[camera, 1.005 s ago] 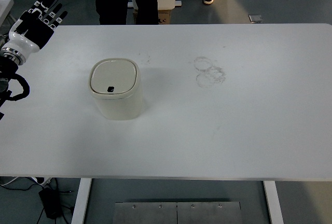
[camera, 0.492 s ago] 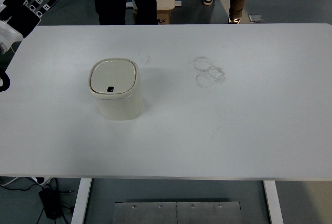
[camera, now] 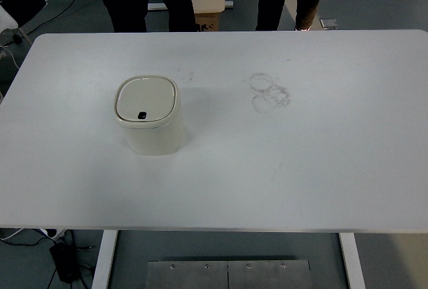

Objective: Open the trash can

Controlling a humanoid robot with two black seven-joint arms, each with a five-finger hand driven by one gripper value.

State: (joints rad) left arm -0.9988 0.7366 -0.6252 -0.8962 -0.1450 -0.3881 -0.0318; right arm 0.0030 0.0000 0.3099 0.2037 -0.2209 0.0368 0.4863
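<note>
One trash can stands lid shut, left of centre on the white surface. Faint ring marks lie well apart from it. Only part of one hand shows, so the state of the fingers cannot be told.

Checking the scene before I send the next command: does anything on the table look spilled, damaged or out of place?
Nothing is spilled or damaged. The trash can stands upright on the white table, its lid closed. The only oddity is a cluster of faint ring marks right of it, which look like old stains. No robot hand shows clearly.
</note>
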